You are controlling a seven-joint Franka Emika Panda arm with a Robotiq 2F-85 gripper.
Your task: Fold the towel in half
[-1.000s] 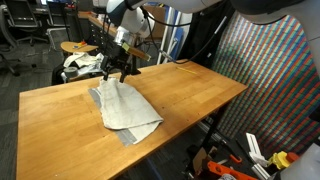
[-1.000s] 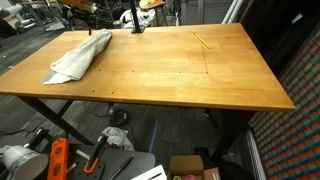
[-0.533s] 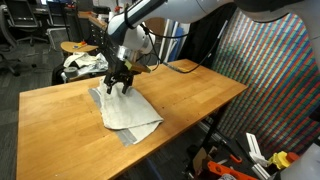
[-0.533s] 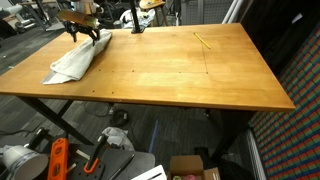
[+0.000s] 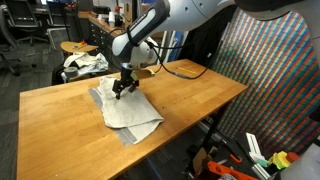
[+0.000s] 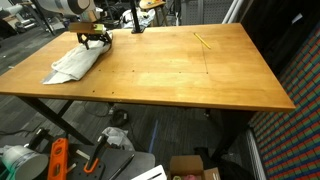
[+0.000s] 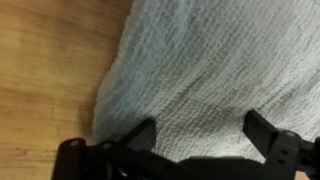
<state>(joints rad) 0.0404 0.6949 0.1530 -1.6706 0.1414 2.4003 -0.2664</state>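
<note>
Wrist view: gripper [image 7: 200, 124] is spread wide open, nothing gripped, just above pale grey towel [image 7: 200, 60]. In both exterior views towel is seen rumpled near wooden table [image 5: 200, 92] edge, gripper positioned at its far end.

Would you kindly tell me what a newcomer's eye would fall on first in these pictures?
The rumpled pale towel lies near one end of a large wooden table, with the end effector low over it. In the wrist view the towel fills most of the picture, framed by the open fingers. A multicoloured panel stands beside the table in an exterior view.
</note>
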